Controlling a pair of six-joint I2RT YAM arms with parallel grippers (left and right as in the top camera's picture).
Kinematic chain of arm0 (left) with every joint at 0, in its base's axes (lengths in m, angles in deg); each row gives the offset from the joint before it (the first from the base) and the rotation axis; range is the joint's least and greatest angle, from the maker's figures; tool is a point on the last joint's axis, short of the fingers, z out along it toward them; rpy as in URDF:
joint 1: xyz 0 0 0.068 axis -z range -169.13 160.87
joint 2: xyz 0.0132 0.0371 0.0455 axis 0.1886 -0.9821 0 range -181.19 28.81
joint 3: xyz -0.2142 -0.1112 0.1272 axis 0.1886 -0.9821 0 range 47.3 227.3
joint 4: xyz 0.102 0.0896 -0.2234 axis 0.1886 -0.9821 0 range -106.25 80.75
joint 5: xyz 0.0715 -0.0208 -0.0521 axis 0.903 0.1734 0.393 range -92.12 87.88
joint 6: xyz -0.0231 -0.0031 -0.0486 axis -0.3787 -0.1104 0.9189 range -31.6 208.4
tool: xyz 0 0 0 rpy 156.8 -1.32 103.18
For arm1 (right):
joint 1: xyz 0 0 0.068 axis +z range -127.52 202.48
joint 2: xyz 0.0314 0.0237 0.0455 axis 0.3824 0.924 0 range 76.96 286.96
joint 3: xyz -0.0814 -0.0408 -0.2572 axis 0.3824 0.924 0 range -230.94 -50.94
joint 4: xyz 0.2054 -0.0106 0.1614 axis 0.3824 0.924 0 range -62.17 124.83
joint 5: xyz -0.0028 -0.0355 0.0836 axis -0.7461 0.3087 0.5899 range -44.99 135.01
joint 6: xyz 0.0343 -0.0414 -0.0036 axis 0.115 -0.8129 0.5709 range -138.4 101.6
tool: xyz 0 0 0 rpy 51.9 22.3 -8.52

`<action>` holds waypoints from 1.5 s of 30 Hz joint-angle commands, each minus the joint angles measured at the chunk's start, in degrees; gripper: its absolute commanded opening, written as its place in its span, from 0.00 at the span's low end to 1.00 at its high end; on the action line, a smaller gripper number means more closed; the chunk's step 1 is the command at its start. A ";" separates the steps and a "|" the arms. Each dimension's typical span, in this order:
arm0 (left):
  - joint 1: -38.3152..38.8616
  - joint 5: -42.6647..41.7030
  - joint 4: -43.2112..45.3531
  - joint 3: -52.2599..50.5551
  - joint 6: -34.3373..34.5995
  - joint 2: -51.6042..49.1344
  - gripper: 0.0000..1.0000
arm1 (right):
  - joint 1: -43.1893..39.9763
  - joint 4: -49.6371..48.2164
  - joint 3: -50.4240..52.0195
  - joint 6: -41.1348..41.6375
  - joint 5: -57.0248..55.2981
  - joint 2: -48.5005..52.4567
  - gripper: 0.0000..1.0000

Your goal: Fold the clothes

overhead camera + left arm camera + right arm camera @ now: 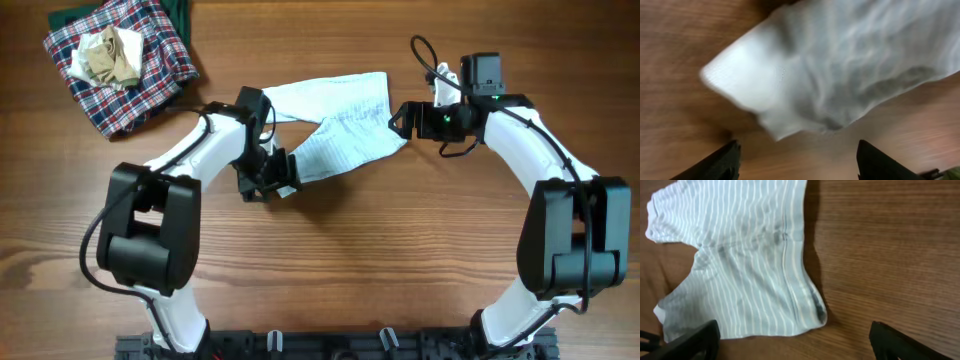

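The clothes (340, 125), small pale blue-white striped pants, lie spread flat on the wooden table between my two arms. My left gripper (283, 183) is at the lower left leg end, open, with bare wood between its fingers. In the left wrist view the blurred cloth (840, 65) lies just ahead of the left gripper (797, 167). My right gripper (398, 120) stands open at the pants' right edge. The right wrist view shows the pants (740, 255) with their waistband corner just in front of the open right gripper (795, 347), nothing held.
A red, navy and white plaid cloth (135, 75) lies bunched at the back left corner, with a small beige cloth (112, 55) on top and a dark green piece (178, 15) behind it.
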 commanded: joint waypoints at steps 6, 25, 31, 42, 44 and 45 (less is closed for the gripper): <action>1.64 -1.40 2.32 -1.31 3.69 0.61 0.75 | 0.33 0.52 -0.74 -0.15 -0.85 4.44 0.93; 1.62 -0.98 7.34 -1.60 3.74 -1.11 0.75 | 2.89 0.68 -0.68 -0.15 -0.96 6.14 0.88; 1.62 -0.98 6.93 -1.60 3.74 -1.11 0.75 | 3.32 0.92 -0.68 0.00 -0.74 8.11 0.84; 1.62 -0.98 6.49 -1.60 3.72 -1.11 0.74 | 4.61 0.15 -0.68 1.11 -0.83 8.11 0.69; 1.62 -0.98 6.49 -1.60 3.72 -1.11 0.74 | 5.09 -0.39 -0.68 1.57 -1.49 8.11 0.66; 1.62 -0.98 6.49 -1.60 3.72 -1.11 0.74 | 5.18 -0.57 -0.68 1.99 -1.97 8.11 0.66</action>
